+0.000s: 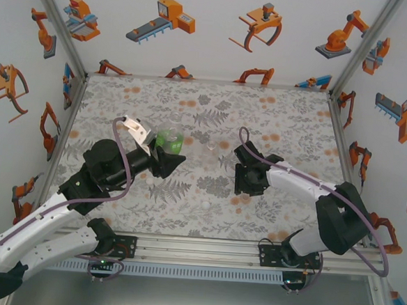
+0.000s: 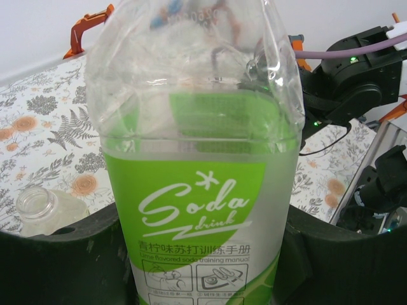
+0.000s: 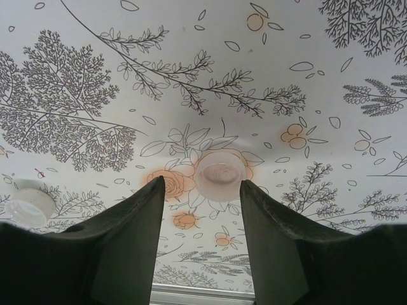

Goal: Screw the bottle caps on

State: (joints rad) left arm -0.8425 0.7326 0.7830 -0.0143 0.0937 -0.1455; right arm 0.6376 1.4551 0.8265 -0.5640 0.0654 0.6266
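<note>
Closest to you, on the flowered table [image 1: 268, 220], a pale cap [image 1: 205, 204] lies loose between the two arms, touching nothing. Just past it, your right gripper [image 1: 246, 185] points down at the tabletop. In its wrist view the fingers [image 3: 127, 241] stand spread with a clear gap between them and pinch nothing. A whitish cap [image 3: 220, 173] sits on the table just beyond the fingertips, in line with the gap and on an orange flower print. Neither finger touches it. Another cap [image 3: 28, 204] lies well off to the left in that view, apart from the fingers.

Farther back on the left, your left gripper [image 1: 170, 154] is pressed together on the green bottle [image 1: 169, 137]. In the left wrist view the bottle's green label, reading "Soda drink", faces the camera, with a dark finger against each side. Its clear upper part looks dented. The neck runs out of the top of the picture, so you cannot tell whether it is capped. Beyond the left-hand finger a clear bottle [image 2: 38, 206] stands on the table, its mouth open.
</note>
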